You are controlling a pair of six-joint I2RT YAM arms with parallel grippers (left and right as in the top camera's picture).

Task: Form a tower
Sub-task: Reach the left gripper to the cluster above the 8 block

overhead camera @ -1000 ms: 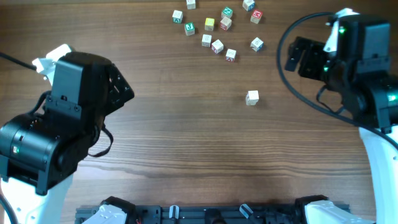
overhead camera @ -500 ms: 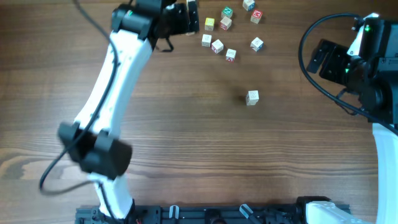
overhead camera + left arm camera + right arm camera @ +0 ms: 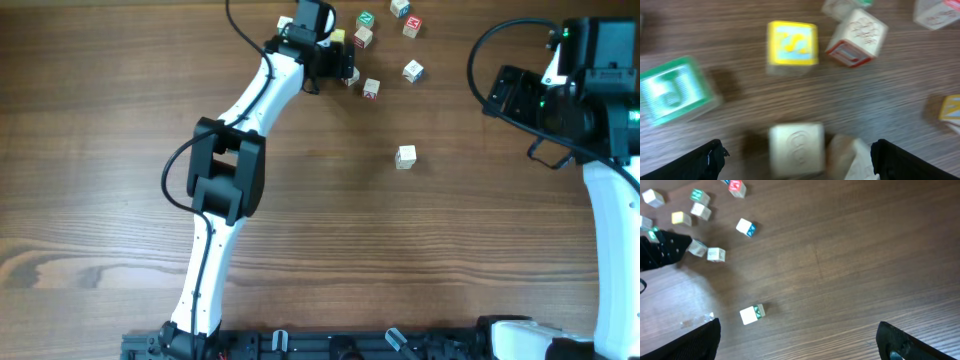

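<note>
While your left arm [image 3: 240, 130] is reaching out to the cluster of letter cubes [image 3: 363, 37] along the far edge of the surface [image 3: 300, 250], its jaws are standing spread wide and gripping nothing. Through the left wrist view you are looking at a pale cube [image 3: 796, 150] lying directly between the two tips, its faces roughly square to them, so the closing line is looking sound. A second pale cube [image 3: 847, 159] is sitting just beside it on the right, perhaps touching, and is probably going to crowd that tip. A yellow cube [image 3: 791, 43] and a green cube [image 3: 672, 90] are lying farther ahead, clear of the jaws. Your right arm [image 3: 600, 200] is hanging near the right edge, its jaws spread too and empty. No tower is standing anywhere you can see. A lone cube [image 3: 405, 157] is resting right of the surface's middle, well apart from the cluster and nearer the right arm, and is likely serving as the base.
</note>
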